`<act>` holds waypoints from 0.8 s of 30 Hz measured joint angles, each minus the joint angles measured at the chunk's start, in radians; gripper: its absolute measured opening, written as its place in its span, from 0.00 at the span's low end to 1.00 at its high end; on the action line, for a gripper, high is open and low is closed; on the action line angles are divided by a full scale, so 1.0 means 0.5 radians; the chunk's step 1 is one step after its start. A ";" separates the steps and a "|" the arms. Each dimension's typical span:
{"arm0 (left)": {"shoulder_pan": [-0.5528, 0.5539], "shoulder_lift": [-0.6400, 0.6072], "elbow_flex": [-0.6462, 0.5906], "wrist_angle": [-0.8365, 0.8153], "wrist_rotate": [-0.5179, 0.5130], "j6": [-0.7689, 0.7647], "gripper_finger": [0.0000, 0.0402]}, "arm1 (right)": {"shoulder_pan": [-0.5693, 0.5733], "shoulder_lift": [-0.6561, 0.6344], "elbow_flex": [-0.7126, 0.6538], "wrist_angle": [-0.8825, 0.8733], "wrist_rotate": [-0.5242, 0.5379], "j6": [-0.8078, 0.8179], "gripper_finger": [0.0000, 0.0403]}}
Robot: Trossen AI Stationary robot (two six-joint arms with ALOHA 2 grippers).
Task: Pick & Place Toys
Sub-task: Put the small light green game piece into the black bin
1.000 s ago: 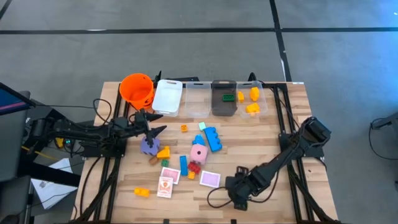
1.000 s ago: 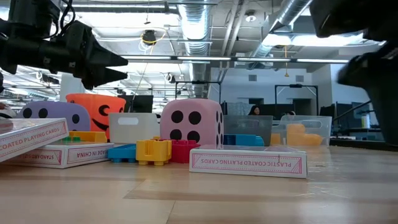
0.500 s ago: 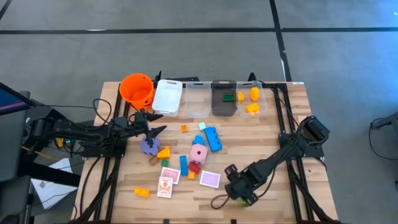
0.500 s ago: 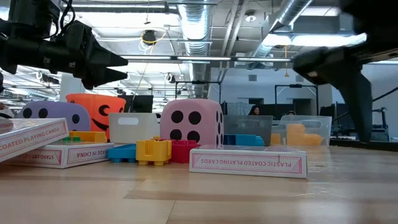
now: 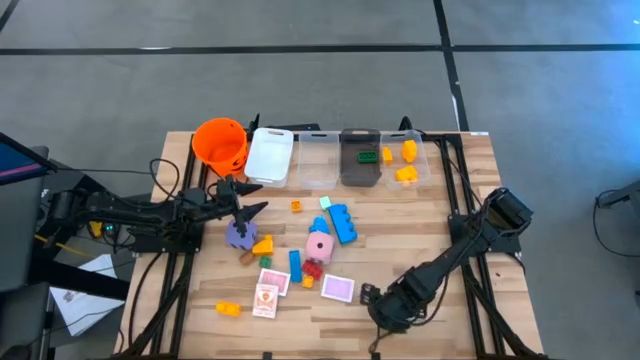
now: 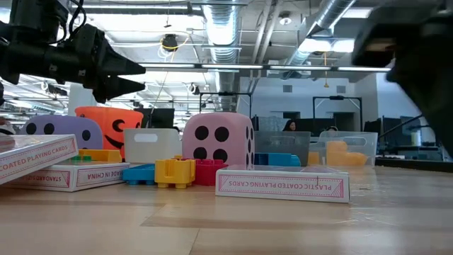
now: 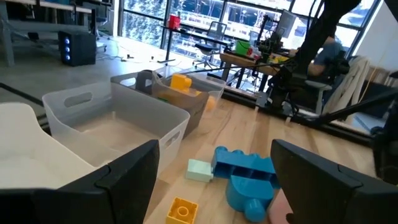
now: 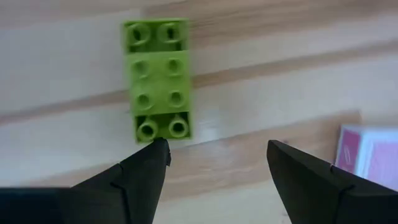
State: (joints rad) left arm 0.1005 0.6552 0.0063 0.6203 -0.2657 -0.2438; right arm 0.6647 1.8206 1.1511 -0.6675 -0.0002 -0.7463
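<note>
The wooden table [image 5: 440, 230] carried scattered toys around the pink die [image 5: 319, 246]. The left pincer [image 5: 252, 196] hovered released beside the purple die [image 5: 238, 233]. The right pincer [image 8: 214, 163] hung released, empty, over a lime-green brick [image 8: 157, 78], past the pink card box [image 5: 338, 288].

Table layout, toys mid-table, containers along the far edge.
Bucket [image 5: 220, 141] at far left w/ four bins [image 5: 337, 156] in a row to its right; bricks [image 5: 340, 222], two dice [image 5: 319, 246] & cards [image 5: 338, 288] clustered in front; one brick [image 8: 156, 78] apart nr right gripper [image 5: 379, 305].
</note>
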 joint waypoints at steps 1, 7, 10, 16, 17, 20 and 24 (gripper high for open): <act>0.000 0.000 0.000 -0.001 -0.001 -0.015 0.75 | 0.011 0.000 0.000 -0.016 -0.001 -0.065 0.67; 0.000 0.000 -0.001 -0.007 -0.002 -0.105 0.75 | -0.002 -0.017 0.000 -0.180 0.025 -0.150 0.67; 0.000 0.000 0.000 -0.007 -0.002 -0.105 0.75 | 0.000 -0.017 -0.001 -0.218 0.015 -0.019 0.67; 0.000 0.000 -0.001 -0.007 -0.003 -0.106 0.75 | 0.063 -0.017 0.000 -0.202 -0.061 0.059 0.67; 0.000 0.000 0.000 -0.006 -0.007 -0.106 0.75 | 0.074 -0.017 0.000 -0.183 -0.074 0.097 0.67; 0.000 0.000 0.000 -0.006 -0.011 -0.106 0.75 | 0.108 -0.016 0.000 -0.101 -0.122 0.205 0.67; 0.000 0.000 -0.001 -0.007 -0.010 -0.154 0.75 | 0.147 -0.001 0.000 -0.040 -0.140 0.218 0.67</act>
State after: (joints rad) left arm 0.1005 0.6553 0.0060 0.6170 -0.2707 -0.3210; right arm 0.7384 1.8202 1.1511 -0.6876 -0.0700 -0.6373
